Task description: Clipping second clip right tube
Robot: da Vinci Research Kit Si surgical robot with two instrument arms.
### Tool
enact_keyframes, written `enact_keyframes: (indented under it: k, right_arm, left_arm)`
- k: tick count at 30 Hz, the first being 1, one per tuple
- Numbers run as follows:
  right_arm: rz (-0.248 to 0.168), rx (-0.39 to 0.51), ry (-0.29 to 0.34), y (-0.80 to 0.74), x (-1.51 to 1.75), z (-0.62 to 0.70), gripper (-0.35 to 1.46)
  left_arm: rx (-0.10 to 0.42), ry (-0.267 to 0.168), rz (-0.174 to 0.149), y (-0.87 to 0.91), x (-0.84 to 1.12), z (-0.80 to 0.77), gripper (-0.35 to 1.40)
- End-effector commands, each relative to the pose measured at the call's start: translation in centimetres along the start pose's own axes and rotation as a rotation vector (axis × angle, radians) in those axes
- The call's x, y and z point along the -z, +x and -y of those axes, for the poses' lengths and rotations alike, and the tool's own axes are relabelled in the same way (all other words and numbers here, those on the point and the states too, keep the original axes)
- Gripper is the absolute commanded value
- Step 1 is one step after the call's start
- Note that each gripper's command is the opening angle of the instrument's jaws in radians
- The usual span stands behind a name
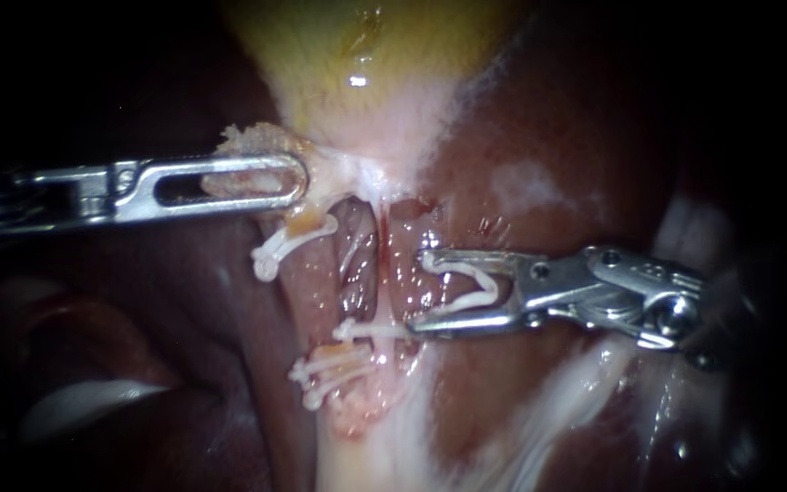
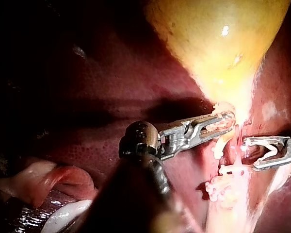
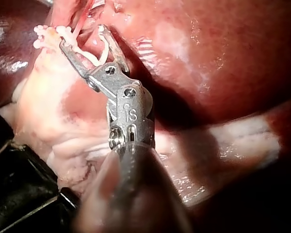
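My left instrument comes in from the left, its slotted jaws shut on pale tissue at the neck of the yellow gallbladder; the left wrist view shows the same hold. Of the two tubes, only the right one still runs down from the neck; the left one is cut. The left tube carries a white clip high up and more clips lower down. The reddish right tube bears one clip. My right instrument holds an open white clip between wide jaws, tips just right of that tube, above its clip. The right wrist view shows this.
Dark red liver surrounds the tubes. Pale stringy tissue lies under the right shaft. A whitish fold sits at the lower left. A black object lies beside the right shaft in the right wrist view.
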Motion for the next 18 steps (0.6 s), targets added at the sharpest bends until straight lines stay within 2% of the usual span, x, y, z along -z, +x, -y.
enact_keyframes:
  k: [1,8,15,18]
  right_arm:
    - [-0.001,-0.019,0.002,-0.03,-0.04,-0.03,0.5]
    - [0.002,-0.068,0.013,-0.16,-0.26,-0.13,0.5]
    - [0.008,-0.102,0.05,-0.23,-0.51,-0.12,0.5]
    - [-0.014,-0.125,0.075,-0.22,-0.58,-0.11,0.5]
  left_arm:
    - [0.0,0.001,-0.001,0.0,0.0,0.0,-0.35]
    - [0.0,0.0,-0.001,0.01,-0.01,0.02,-0.35]
    - [-0.001,0.005,-0.003,0.03,-0.02,0.02,-0.35]
    - [-0.001,0.005,-0.003,0.03,-0.02,0.02,-0.35]
